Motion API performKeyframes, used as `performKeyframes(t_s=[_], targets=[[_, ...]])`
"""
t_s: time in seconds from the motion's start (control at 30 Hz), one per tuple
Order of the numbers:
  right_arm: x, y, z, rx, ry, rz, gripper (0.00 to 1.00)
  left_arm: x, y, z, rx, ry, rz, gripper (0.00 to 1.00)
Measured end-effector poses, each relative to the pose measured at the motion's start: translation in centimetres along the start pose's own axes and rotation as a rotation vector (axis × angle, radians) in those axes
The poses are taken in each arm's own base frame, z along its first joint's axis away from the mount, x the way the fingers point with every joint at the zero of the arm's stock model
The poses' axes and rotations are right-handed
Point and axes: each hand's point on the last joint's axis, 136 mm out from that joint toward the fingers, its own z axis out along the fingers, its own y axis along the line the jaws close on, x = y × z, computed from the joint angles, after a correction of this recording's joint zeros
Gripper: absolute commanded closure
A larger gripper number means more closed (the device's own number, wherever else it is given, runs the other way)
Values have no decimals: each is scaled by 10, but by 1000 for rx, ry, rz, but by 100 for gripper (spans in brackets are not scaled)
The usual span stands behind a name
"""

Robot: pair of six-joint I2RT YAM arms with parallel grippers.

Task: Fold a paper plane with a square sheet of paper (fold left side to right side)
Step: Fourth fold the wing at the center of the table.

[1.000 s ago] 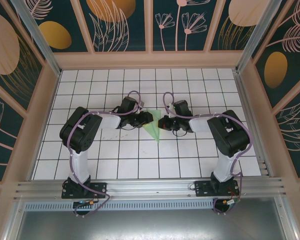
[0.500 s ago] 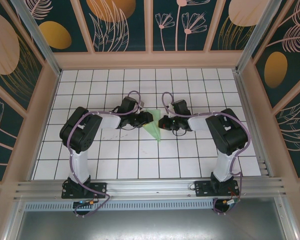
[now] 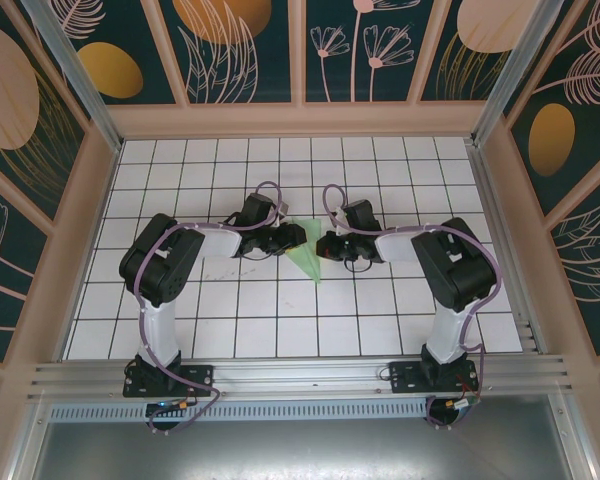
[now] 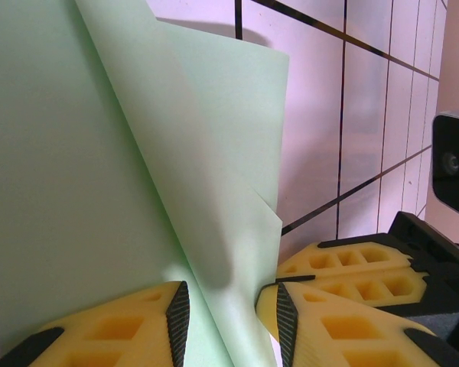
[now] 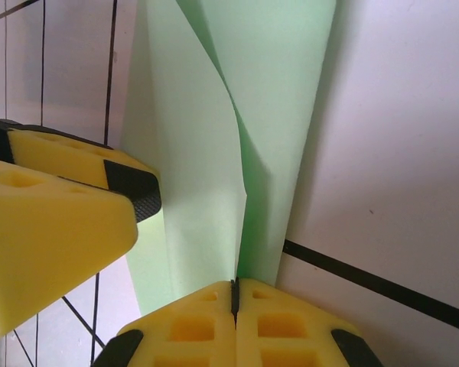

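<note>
Nearest on the table: the narrow point of the paper, already creased into a long wedge, lying mid-table between the two arms and widening away from the bases. Just beyond that point, flanked by the left gripper and the right gripper, both low over the sheet; right gripper clamped fully together, tips set on the paper at the foot of a raised fold; left gripper with jaws part-way apart, astride an upstanding flap; hard to tell from the wrist view: pads nipping that flap, or merely bracketing it. Farthest, the flap's free corner, lifted off the tiles and casting a shadow.

Judged as mid-fold, left flap not yet laid over to the right. To do it well: keep the right tips planted as an anchor on the fold line; close on the flap near its edge before lifting; carry it across low and slowly; match edge to edge before pressing; then press along the crease from the point outward; avoid dragging the whole sheet sideways.
</note>
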Motion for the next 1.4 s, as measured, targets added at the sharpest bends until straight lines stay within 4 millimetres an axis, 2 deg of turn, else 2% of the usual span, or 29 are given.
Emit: performKeyframes(t_s=[0.23, 0.9, 1.27, 1.4], targets=[[-3, 8, -7, -8, -19, -14, 100, 0, 0, 0, 0, 0, 0, 61], [5, -5, -1, 30, -2, 1, 100, 0, 0, 0, 0, 0, 0, 60], [4, -4, 1, 47, 5, -24, 100, 0, -1, -1, -4, -4, 10, 58], [4, -4, 2, 53, 5, -31, 100, -2, 0, -7, -44, -22, 16, 57]])
